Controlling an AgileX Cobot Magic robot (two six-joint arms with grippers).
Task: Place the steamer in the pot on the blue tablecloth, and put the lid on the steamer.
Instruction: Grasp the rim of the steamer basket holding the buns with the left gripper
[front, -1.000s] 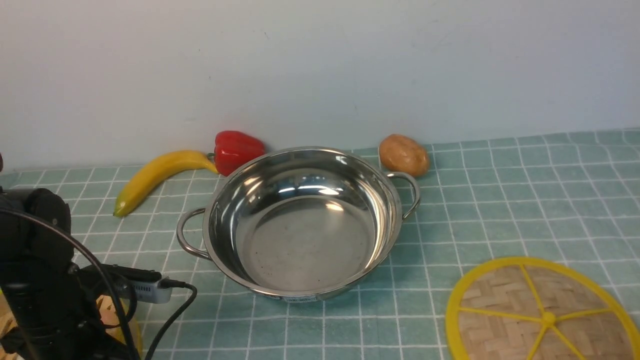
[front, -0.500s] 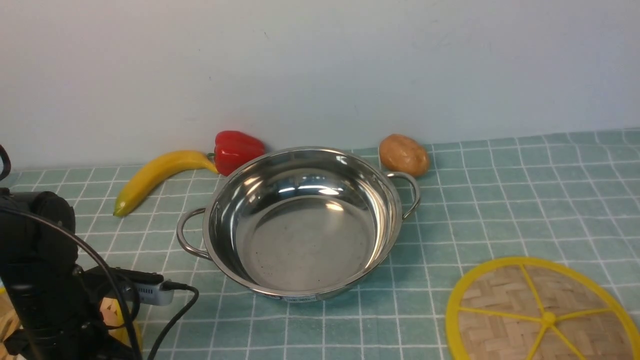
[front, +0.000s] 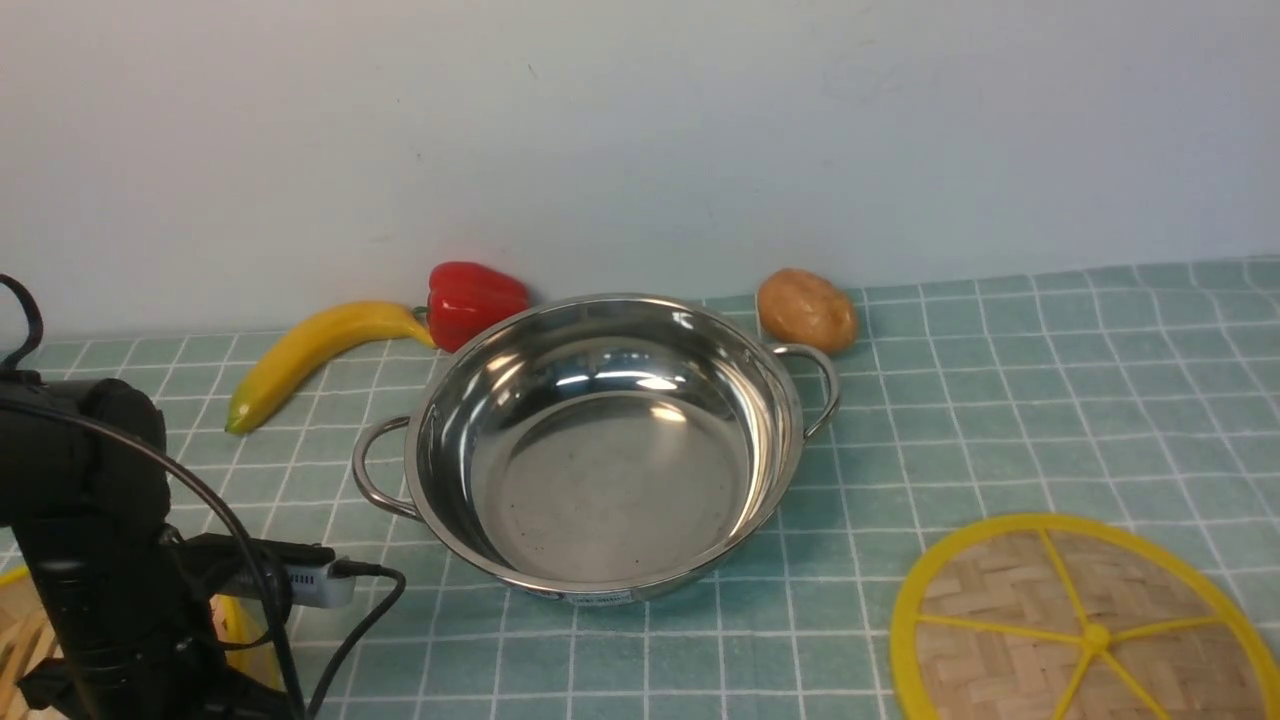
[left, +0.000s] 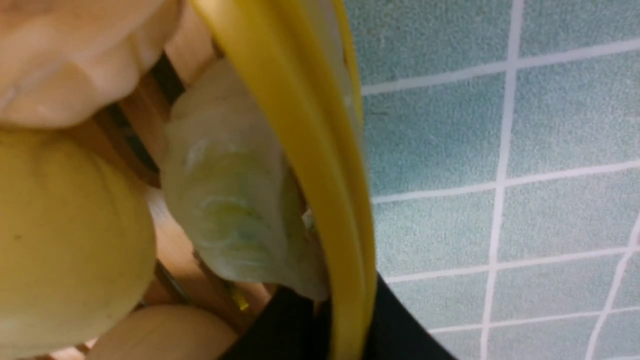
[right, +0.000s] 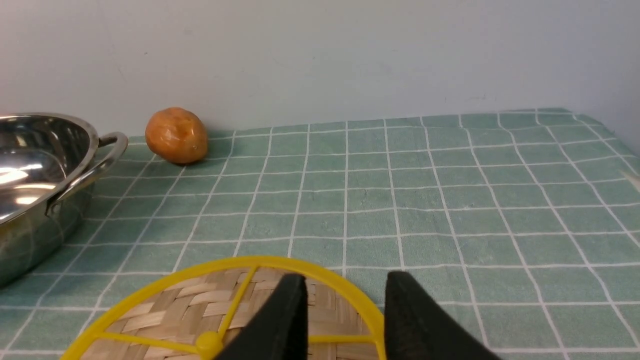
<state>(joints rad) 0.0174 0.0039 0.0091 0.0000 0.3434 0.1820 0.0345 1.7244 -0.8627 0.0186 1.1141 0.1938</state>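
Steamer: the steamer (left: 310, 150) is at the near left corner of the scene, under the left arm (front: 90, 560), well apart from the pot. Pale toy buns and a dumpling (left: 230, 200) lie inside it.
Left gripper: the left gripper (left: 340, 300) has one black finger on each side of the steamer's yellow rim and seems clamped on it, though the close view shows only the fingertips.
Pot: the pot (front: 600, 490) stands empty in the middle of the blue tablecloth (front: 1000, 400).
Lid: the lid (front: 1010, 620) lies flat on the cloth at near right, apart from the pot.
Right gripper: the right gripper (right: 344, 280) is held up short of the lid's far rim with its fingers apart, holding nothing.
Far edge: a banana (front: 310, 350) and a red pepper (front: 475, 300) lie left of the pot and a potato (front: 808, 310) just beyond its right handle.
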